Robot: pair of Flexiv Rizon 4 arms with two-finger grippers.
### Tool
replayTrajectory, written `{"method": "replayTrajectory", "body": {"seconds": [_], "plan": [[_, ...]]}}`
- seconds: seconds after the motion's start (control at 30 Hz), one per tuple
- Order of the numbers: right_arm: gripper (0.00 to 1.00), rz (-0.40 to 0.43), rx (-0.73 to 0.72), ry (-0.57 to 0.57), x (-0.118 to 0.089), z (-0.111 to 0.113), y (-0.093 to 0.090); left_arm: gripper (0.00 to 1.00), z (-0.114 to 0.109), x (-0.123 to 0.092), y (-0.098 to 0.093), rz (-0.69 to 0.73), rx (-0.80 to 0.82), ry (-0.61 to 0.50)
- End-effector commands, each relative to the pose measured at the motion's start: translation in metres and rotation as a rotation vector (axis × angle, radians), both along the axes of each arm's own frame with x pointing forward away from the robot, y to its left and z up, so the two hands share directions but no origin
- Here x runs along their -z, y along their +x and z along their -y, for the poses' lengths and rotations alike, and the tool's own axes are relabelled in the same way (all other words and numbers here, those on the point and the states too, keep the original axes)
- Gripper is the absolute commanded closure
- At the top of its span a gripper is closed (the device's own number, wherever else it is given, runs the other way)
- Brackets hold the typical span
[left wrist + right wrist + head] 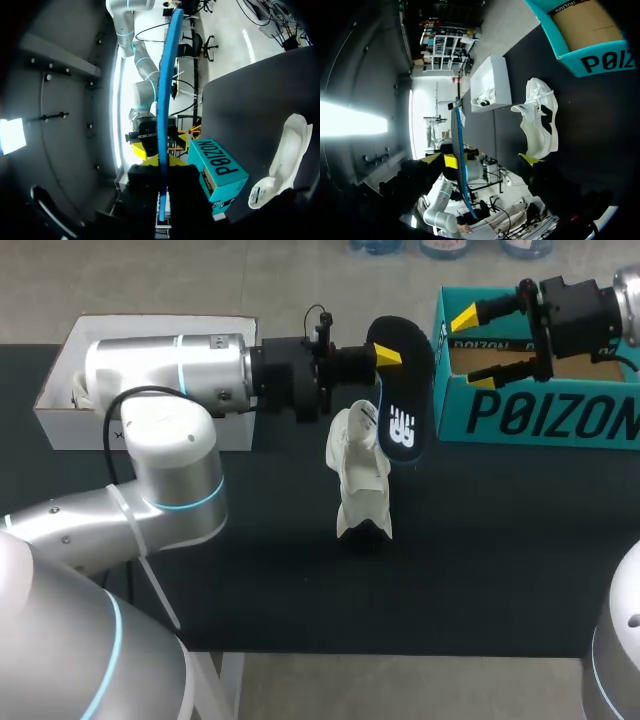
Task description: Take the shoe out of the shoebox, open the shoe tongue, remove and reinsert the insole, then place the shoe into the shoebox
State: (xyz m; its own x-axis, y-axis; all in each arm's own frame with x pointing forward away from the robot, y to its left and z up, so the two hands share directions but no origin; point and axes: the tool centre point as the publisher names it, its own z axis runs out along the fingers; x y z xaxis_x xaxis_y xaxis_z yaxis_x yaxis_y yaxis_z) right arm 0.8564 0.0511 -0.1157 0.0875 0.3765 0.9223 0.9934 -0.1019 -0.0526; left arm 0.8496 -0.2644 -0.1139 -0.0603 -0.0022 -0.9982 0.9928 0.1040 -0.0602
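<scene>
A black insole (402, 390) with a white logo hangs in the air above the table, and my left gripper (385, 355) is shut on its upper edge. In the left wrist view the insole (165, 95) shows edge-on as a blue strip rising from between my left gripper (164, 167). The white shoe (360, 475) lies on the black table just under the insole, touched by neither gripper. My right gripper (478, 348) stands wide open and holds nothing, hovering at the near left corner of the teal shoebox (540, 415). From the right wrist, the right gripper (490, 160) points at the insole (461, 165) and the shoe (540, 125).
A white open box (60, 390) with something white inside sits at the table's back left, partly behind my left arm. The teal shoebox (580, 45) shows a bare cardboard floor. The black table (480, 570) runs toward the front edge.
</scene>
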Motion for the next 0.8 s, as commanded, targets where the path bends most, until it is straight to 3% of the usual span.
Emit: {"method": "replayTrajectory", "body": {"seconds": [0.03, 0.13, 0.27, 0.5, 0.8], "plan": [[0.00, 0.018, -0.046, 0.006, 0.020, -0.002, -0.004, 1.00, -0.002, 0.002, -0.007, -0.008, -0.011, 0.012], [0.00, 0.045, -0.105, -0.071, 0.040, 0.018, 0.002, 1.00, -0.007, 0.001, -0.009, -0.020, -0.009, 0.024], [0.00, 0.081, -0.113, -0.141, 0.043, 0.063, 0.015, 1.00, -0.008, -0.004, -0.013, -0.037, -0.009, 0.025], [0.00, 0.135, -0.036, -0.191, 0.013, 0.119, 0.024, 1.00, -0.008, -0.002, -0.022, -0.082, -0.014, 0.026], [0.00, 0.185, -0.010, -0.206, -0.018, 0.134, 0.008, 1.00, -0.009, 0.008, -0.028, -0.117, -0.029, 0.027]]}}
